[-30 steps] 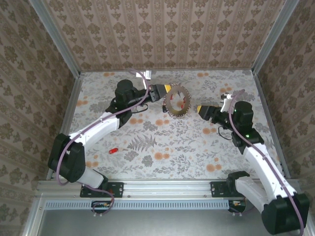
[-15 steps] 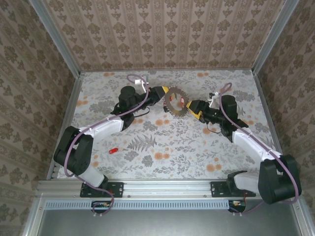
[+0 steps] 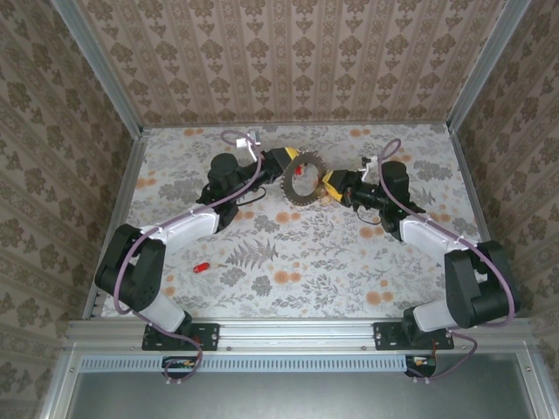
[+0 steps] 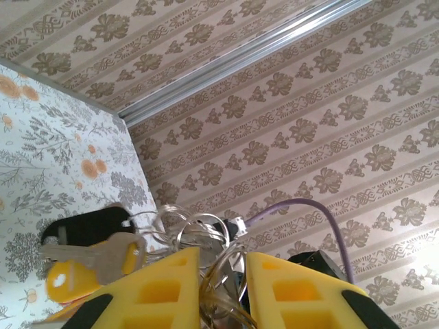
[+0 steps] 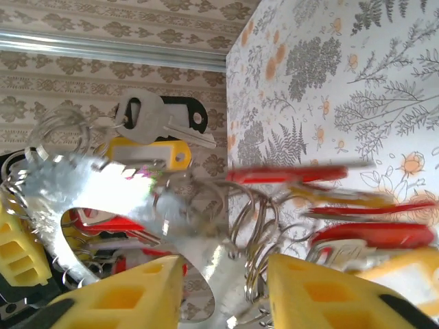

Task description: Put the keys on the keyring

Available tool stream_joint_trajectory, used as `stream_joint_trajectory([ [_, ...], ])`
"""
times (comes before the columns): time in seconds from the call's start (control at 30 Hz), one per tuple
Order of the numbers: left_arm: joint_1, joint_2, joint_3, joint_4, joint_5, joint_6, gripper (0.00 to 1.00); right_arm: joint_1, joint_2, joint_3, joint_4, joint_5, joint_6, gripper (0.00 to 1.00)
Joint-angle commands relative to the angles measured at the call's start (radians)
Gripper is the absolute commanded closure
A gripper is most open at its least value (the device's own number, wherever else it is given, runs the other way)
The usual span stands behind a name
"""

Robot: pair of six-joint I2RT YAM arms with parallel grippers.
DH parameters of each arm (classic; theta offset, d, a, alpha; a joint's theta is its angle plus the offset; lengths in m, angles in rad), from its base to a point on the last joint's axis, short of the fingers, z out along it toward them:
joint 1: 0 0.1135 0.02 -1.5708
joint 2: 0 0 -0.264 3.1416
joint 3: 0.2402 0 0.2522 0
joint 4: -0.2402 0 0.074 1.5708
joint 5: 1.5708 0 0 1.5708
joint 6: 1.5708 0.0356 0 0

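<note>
Patterned walls (image 3: 288,61) enclose a floral table (image 3: 349,262). From its near edge the left arm (image 3: 175,229) and the right arm (image 3: 437,240) reach in to meet near the far middle. There the keyring (image 3: 303,200) is held up off the table between them, its toothed rim facing the overhead camera. The left gripper (image 3: 286,162) is closed on the ring's left rim; from its wrist its yellow fingers (image 4: 168,281) stand close together with thin wire rings (image 4: 199,236) bunched in the narrow gap. The right gripper (image 3: 332,183) is at the ring's right rim. From that wrist the bright metal of the keyring (image 5: 103,185) and a cluster of wire rings (image 5: 257,226) sit between its yellow fingers (image 5: 322,291), but whether they pinch the metal I cannot tell. Keys hang from the ring: red-headed ones (image 5: 370,234) to the right, blurred, and a silver key (image 5: 147,118) above a yellow tag (image 5: 147,152). One loose red key (image 3: 202,266) lies on the table well apart, near the left arm.
</note>
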Motion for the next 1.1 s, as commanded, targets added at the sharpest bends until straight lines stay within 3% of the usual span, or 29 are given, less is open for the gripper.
stream_joint_trajectory([
  [0.0,0.002,-0.014,0.004,0.073,-0.005,-0.021,1.00,0.005,0.005,0.041,0.125,-0.032,0.039,0.69],
  [0.1,0.001,-0.010,-0.003,0.061,-0.008,-0.016,1.00,0.006,0.001,0.045,0.152,-0.031,0.033,0.86],
  [0.3,0.002,0.005,-0.010,0.063,-0.016,-0.031,1.00,0.006,-0.012,0.050,0.112,-0.028,-0.016,0.87],
  [0.43,0.002,0.007,-0.017,0.063,-0.047,-0.051,1.00,0.006,-0.034,0.071,-0.058,0.008,-0.111,0.73],
  [0.53,0.006,0.000,-0.031,0.068,-0.089,-0.082,1.00,0.006,-0.073,0.060,-0.148,0.035,-0.162,0.52],
  [0.63,0.007,-0.002,-0.044,0.069,-0.126,-0.098,1.00,0.008,-0.092,0.038,-0.179,0.034,-0.157,0.41],
  [0.9,0.007,0.000,-0.045,0.082,-0.162,-0.132,1.00,0.053,-0.134,-0.037,-0.080,0.069,-0.072,0.37],
  [1.07,0.005,0.003,-0.040,0.091,-0.150,-0.142,1.00,0.057,-0.109,-0.022,0.021,0.052,-0.052,0.45],
])
